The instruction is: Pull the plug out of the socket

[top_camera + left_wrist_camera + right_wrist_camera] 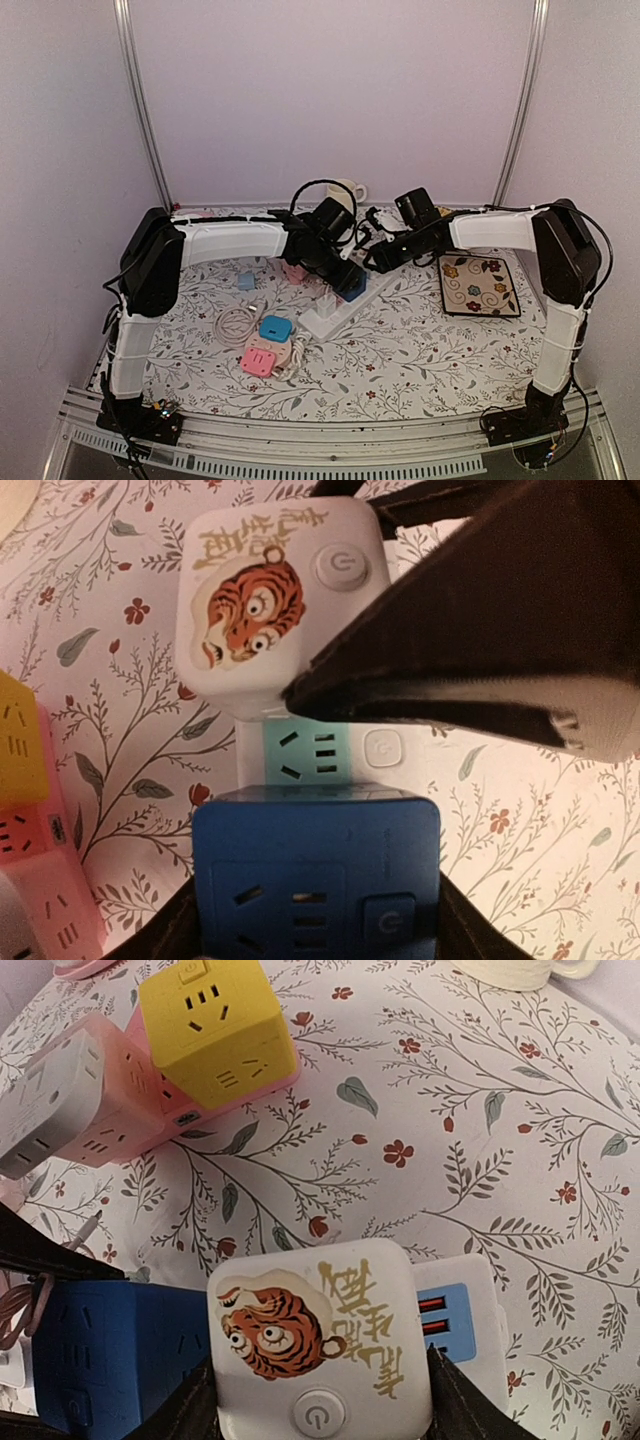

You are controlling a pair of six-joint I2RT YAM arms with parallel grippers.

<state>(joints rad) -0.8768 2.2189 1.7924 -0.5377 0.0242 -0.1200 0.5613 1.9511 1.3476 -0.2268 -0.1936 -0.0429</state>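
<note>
A white power strip (335, 308) lies mid-table. A blue cube plug (352, 281) and a white cube plug with a tiger picture stand on it. My left gripper (340, 268) is shut on the blue cube (315, 870), with a finger against each side. A free teal socket (310, 750) shows on the strip between the two cubes. My right gripper (376, 258) is shut on the tiger cube (315, 1340), pressing both its sides; the strip's USB end (455, 1310) shows beside it. The tiger cube (275, 600) and a right finger (480, 630) show in the left wrist view.
A pink strip (150, 1110) carrying a yellow cube (215, 1035) and a grey cube (45, 1100) lies just behind. Pink and blue cube sockets (265, 345) with a coiled white cable (235, 322) lie front left. A flowered tile (480, 285) is at right, a cup (348, 192) at the back.
</note>
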